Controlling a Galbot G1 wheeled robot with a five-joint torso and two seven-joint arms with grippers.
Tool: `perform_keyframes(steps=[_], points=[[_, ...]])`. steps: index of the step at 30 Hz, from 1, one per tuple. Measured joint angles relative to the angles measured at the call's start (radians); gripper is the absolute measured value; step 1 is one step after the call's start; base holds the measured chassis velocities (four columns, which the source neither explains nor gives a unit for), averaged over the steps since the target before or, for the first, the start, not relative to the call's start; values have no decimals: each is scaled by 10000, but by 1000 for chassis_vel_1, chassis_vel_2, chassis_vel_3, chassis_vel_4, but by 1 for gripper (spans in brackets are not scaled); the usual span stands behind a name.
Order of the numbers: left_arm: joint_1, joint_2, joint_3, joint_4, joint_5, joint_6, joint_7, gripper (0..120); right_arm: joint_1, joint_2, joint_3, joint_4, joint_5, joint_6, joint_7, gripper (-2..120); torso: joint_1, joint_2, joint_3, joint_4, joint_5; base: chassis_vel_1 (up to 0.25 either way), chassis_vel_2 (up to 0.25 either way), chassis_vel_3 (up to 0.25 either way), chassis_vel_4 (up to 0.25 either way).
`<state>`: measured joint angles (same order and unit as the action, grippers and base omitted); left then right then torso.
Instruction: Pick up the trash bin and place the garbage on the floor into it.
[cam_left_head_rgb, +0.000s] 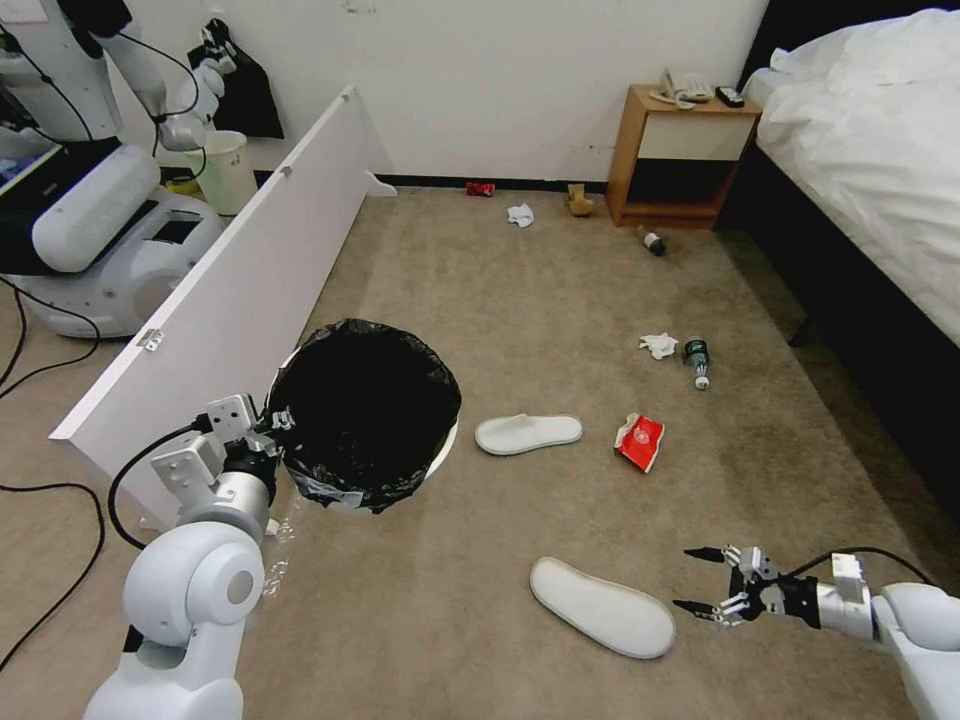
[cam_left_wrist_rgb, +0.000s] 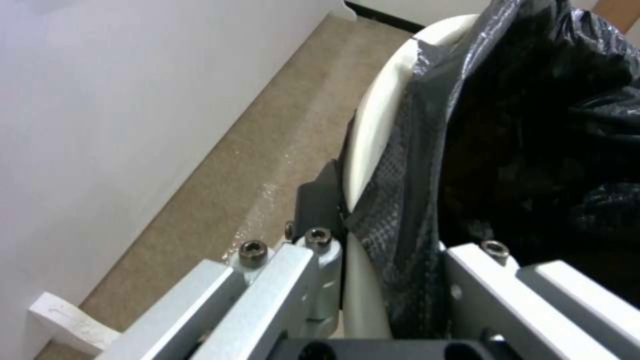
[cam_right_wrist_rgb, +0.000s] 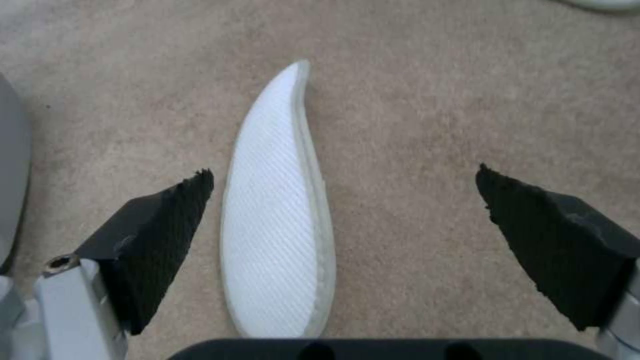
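Observation:
The trash bin (cam_left_head_rgb: 365, 410), white with a black bag (cam_left_wrist_rgb: 520, 125) over its rim (cam_left_wrist_rgb: 373, 125), is at the left. My left gripper (cam_left_head_rgb: 280, 425) is shut on its near rim, one finger outside the wall (cam_left_wrist_rgb: 319, 200), the other hidden in the bag. On the beige floor (cam_left_head_rgb: 560, 300) lies garbage. Two white slippers lie there, one near (cam_left_head_rgb: 600, 605) (cam_right_wrist_rgb: 277, 225) and one farther (cam_left_head_rgb: 528, 433). There is also a red-white wrapper (cam_left_head_rgb: 640, 441), a tissue (cam_left_head_rgb: 657, 345) and a bottle (cam_left_head_rgb: 697, 358). My right gripper (cam_left_head_rgb: 700, 582) (cam_right_wrist_rgb: 343, 172) hangs open just right of the near slipper.
By the far wall lie a red can (cam_left_head_rgb: 480, 188), a tissue (cam_left_head_rgb: 520, 214), tan paper (cam_left_head_rgb: 578, 202) and a bottle (cam_left_head_rgb: 654, 242). A white board (cam_left_head_rgb: 230, 280) slants along the left, with another robot (cam_left_head_rgb: 100, 220) and a pale bucket (cam_left_head_rgb: 225, 170) behind it. Nightstand (cam_left_head_rgb: 680, 150) and bed (cam_left_head_rgb: 880, 170) stand on the right.

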<state>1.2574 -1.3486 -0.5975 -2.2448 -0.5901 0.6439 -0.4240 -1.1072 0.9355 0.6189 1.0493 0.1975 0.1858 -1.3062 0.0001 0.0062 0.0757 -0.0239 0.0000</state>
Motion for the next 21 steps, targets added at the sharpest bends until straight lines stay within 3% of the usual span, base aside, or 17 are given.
perform_keyframes(steps=[21], points=[[-29,-65,10,174,98,-34,-2,4,842,717,-561,-1396,-691,408,15,100,0,0,0,0,0,0,0,0,0]])
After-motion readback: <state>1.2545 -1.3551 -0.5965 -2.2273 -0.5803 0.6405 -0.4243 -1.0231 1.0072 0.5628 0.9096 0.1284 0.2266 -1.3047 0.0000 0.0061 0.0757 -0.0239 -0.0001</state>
